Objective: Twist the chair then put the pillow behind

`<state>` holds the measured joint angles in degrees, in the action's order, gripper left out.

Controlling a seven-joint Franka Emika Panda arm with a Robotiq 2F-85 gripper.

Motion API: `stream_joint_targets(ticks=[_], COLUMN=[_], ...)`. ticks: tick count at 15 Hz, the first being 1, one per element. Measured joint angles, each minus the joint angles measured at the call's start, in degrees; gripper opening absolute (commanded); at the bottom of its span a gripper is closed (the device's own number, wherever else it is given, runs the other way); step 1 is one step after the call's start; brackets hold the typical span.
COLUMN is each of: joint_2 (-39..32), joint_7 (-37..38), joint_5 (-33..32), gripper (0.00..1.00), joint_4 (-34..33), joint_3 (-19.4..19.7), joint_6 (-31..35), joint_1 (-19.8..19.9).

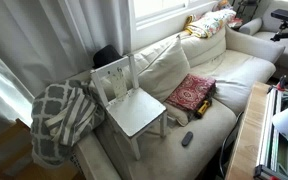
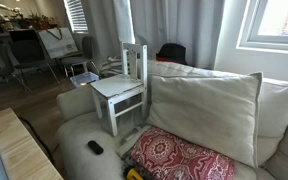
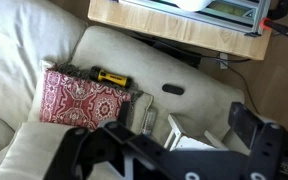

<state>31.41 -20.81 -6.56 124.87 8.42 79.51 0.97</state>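
The small white chair [image 1: 134, 105] stands on the sofa seat, its slatted back toward the sofa back; it shows in both exterior views [image 2: 119, 90]. The large cream pillow [image 1: 169, 65] leans upright against the sofa back right beside the chair [image 2: 204, 110]. My gripper [image 3: 164, 130] appears only in the wrist view. It is open wide and empty, hovering above the chair, with a corner of the white seat [image 3: 189, 138] between the fingers. The arm's white base shows at the right edge of the first exterior view.
A red patterned cushion [image 1: 192, 93] lies in front of the pillow. A black remote [image 3: 173, 89] and a yellow-black flashlight [image 3: 111, 77] lie on the seat. A grey lattice throw [image 1: 59, 115] drapes the sofa arm. A wooden table [image 3: 174, 25] runs along the sofa front.
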Motion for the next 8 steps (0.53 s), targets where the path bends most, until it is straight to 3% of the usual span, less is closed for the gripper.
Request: stream_joint_targets(ticks=[6,8], joint_2=[-0.1,-1.3], joint_7=[0.0,0.9], joint_5=[0.2,2.8], gripper=[1.00,1.00], joint_4=[0.0,0.3], joint_3=[0.0,-0.2], joint_6=[0.2,3.1], joint_1=[-0.1,-0.6])
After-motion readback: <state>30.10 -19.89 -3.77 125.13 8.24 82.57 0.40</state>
